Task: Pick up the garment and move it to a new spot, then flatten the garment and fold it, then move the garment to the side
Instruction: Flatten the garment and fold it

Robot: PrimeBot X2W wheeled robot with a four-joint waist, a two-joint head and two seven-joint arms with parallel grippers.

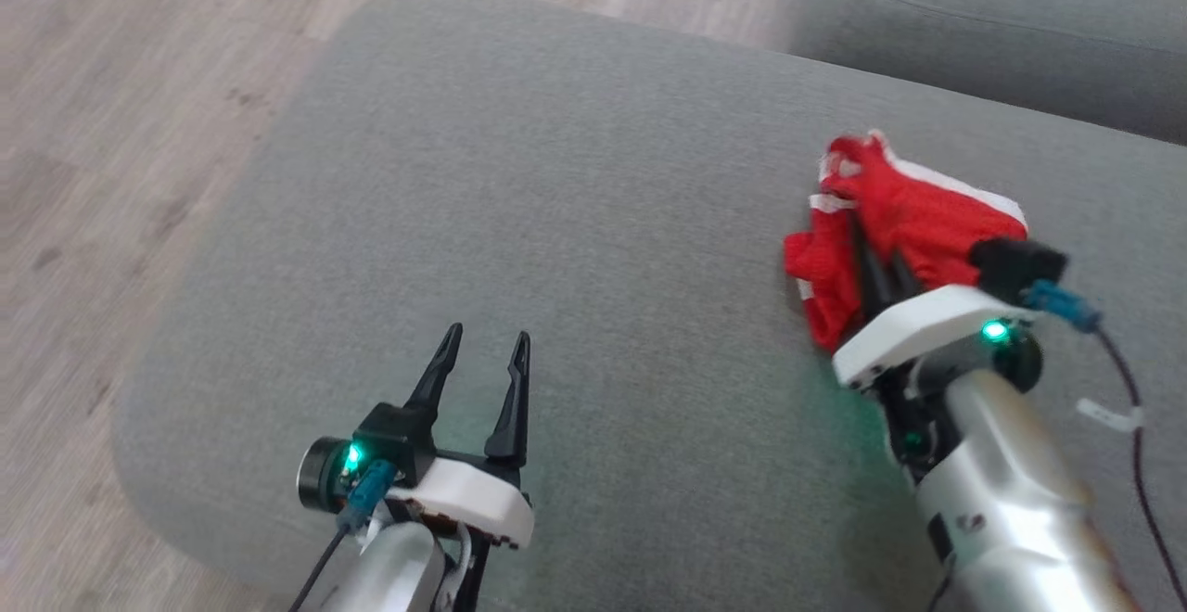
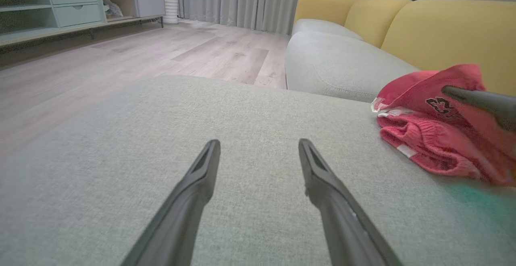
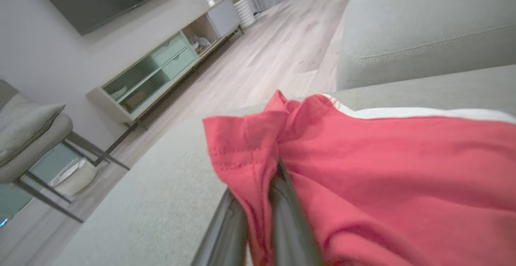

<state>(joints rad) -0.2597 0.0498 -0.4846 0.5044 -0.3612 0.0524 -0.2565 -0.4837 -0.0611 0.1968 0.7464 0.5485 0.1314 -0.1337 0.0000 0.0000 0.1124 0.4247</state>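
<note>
One wide grey cushion point(image 1: 556, 223) took up most of the head view, with pale wooden floor point(image 1: 139, 130) past its left and far edges and a second grey seat point(image 1: 1001, 46) at the far right. On the right side of the cushion, well away from its left edge, lay the garment point(image 1: 913, 223). It was a small red piece with white trim, bunched into a loose heap rather than spread flat, and the left wrist view showed a dark printed mark on it and a thicker ribbed band along its near edge. The right gripper point(image 1: 876, 246) reached into the near side of the heap, its two dark fingers pressed together on a fold of red cloth. In the right wrist view the fabric ran down between them and was pinched there. The left gripper point(image 1: 489, 332) hovered over bare cushion at the near left, well apart from the garment, its fingers spread wide and holding nothing. The cloth looked light, thin and limp, so it would likely hang and crumple from a single pinch instead of keeping any shape. It seemed neither fragile nor slippery. A seamed edge, the white trim or the ribbed band would probably give the firmest hold, and two separated corners would suit flattening.
</note>
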